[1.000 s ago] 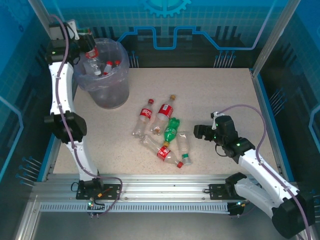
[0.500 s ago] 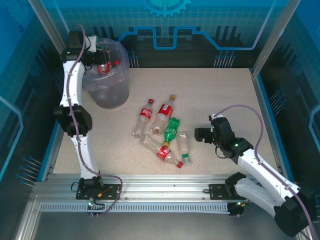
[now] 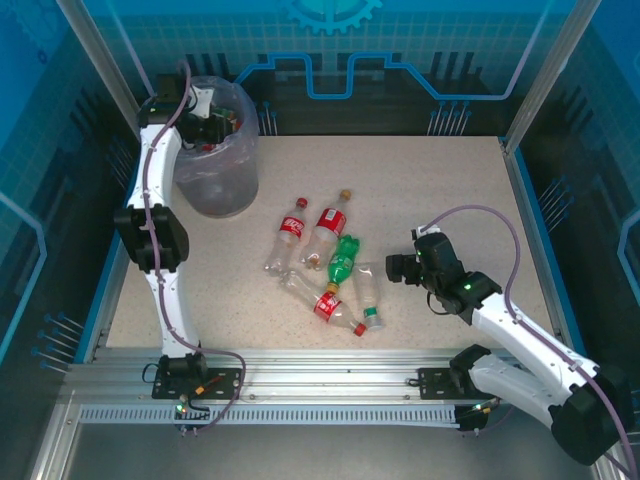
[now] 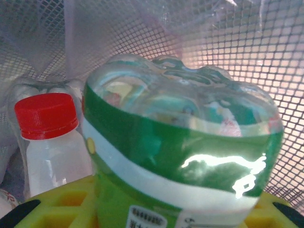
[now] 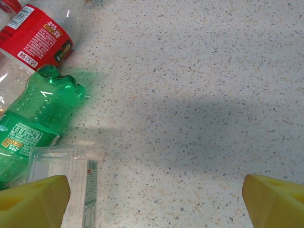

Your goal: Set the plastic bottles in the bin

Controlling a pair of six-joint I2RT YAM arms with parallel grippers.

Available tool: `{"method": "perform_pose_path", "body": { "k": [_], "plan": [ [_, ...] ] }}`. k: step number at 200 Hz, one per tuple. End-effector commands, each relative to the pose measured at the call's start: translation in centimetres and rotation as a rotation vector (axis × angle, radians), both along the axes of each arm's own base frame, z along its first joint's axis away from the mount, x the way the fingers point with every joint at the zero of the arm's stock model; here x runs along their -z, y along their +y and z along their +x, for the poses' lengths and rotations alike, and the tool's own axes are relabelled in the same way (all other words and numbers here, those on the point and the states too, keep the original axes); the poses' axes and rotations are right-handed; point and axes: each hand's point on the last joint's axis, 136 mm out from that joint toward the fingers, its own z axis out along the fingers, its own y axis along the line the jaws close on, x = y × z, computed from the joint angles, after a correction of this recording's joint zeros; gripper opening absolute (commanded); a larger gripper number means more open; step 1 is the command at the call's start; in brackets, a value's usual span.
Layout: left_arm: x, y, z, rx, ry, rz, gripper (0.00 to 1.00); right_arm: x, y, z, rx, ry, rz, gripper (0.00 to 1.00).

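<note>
Release is the step in hand: the left pincer (image 3: 207,128), clenched on a green-labelled bottle (image 4: 180,142), hangs inside the bin (image 3: 215,190) and should let go only once clear of the rim. The right pincer (image 3: 398,267) gapes near the bottles (image 3: 325,265) on the desk (image 3: 450,200).

Glossy clear plastic green-labelled bottle (image 4: 180,142), crinkly translucent bag (image 4: 118,28), matt speckled tabletop (image 5: 190,95)

Print on the red-labelled bottle (image 5: 35,40) (tiny) is illegible.
</note>
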Motion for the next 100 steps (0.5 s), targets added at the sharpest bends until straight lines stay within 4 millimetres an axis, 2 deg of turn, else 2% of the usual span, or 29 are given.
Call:
{"method": "perform_pose_path", "body": {
  "k": [1,20,37,100],
  "plan": [
    [2.9,-1.3,-1.7,0.055,0.119,-0.053,0.50,-0.9,0.2,0.2,0.002,-0.018,-0.011,0.94],
    [2.2,-1.5,-1.9,0.057,0.108,-0.064,0.69,-0.8,0.3,0.2,0.003,-0.019,-0.010,0.94],
    [1.5,-1.3,-1.8,0.045,0.088,-0.055,0.80,-0.7,0.4,0.3,0.001,-0.019,-0.009,0.94],
    [-2.7,-0.2,-2.4,0.004,0.002,-0.004,0.84,-0.2,0.6,0.4,-0.001,-0.012,-0.007,0.94]
  ]
}}
